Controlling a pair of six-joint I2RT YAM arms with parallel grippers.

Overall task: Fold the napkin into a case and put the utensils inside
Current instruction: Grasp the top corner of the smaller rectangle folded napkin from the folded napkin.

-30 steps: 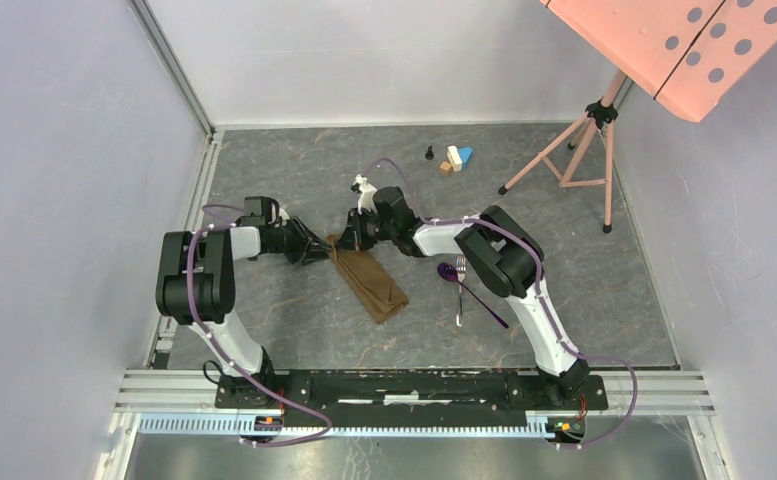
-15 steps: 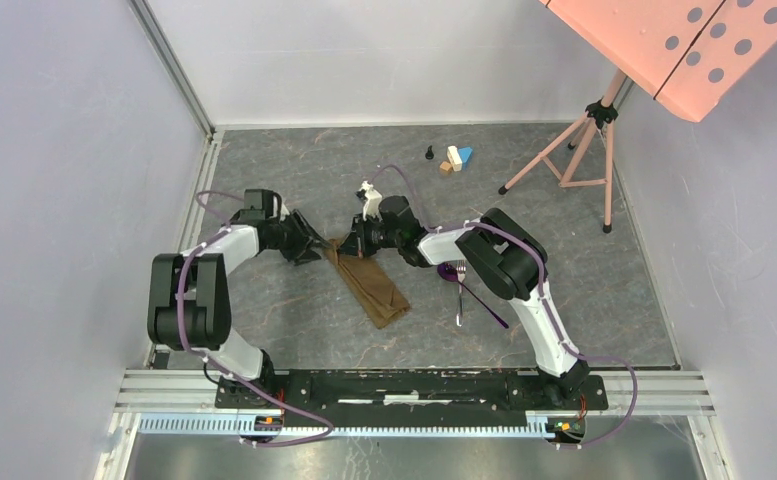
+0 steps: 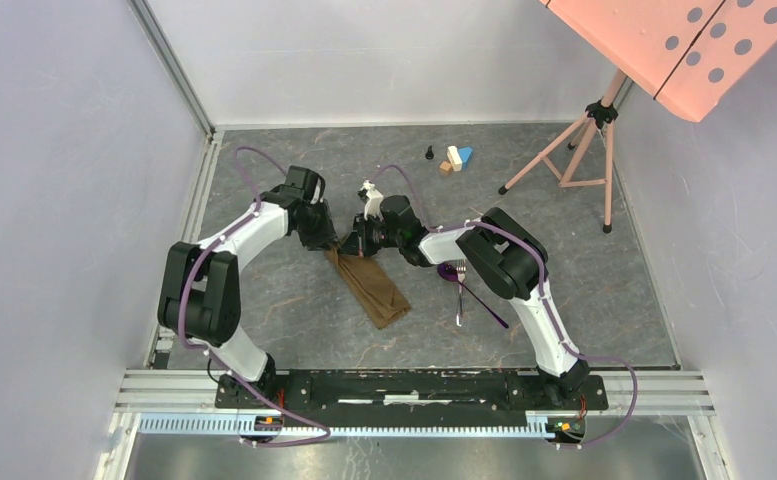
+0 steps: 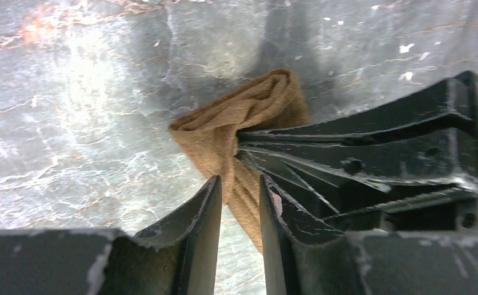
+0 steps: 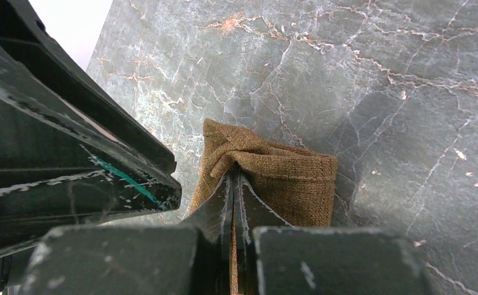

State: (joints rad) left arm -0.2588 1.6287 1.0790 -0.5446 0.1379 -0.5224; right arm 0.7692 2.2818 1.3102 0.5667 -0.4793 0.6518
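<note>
From the top external camera, a brown soft-cloth napkin [image 3: 374, 288], folded into a narrow strip, is being shown lying diagonally on the grey marbled table [image 3: 284, 320] between the two arms. Its far end is being met by both pincers. The left gripper [image 3: 330, 240] is being held at that end's left corner, and the right gripper [image 3: 356, 241] is being held just beside it on the right. A spoon with a glossy purple bowl and thin dark handle [image 3: 450, 271] and a small silver metal fork [image 3: 460, 292] are being shown crossing each other on the table, to the right of the strip and apart from it. Small coloured toy blocks [image 3: 454, 158] and a pink tripod stand [image 3: 574, 150] are being shown at the far side. In the left wrist view, the left fingers [image 4: 204, 226] are being held narrowly apart with the cloth showing in the gap; whether it is being clamped cannot be told. In the right wrist view, the right fingers [image 5: 213, 214] are being pressed together on a raised fold at the cloth's end.
</note>
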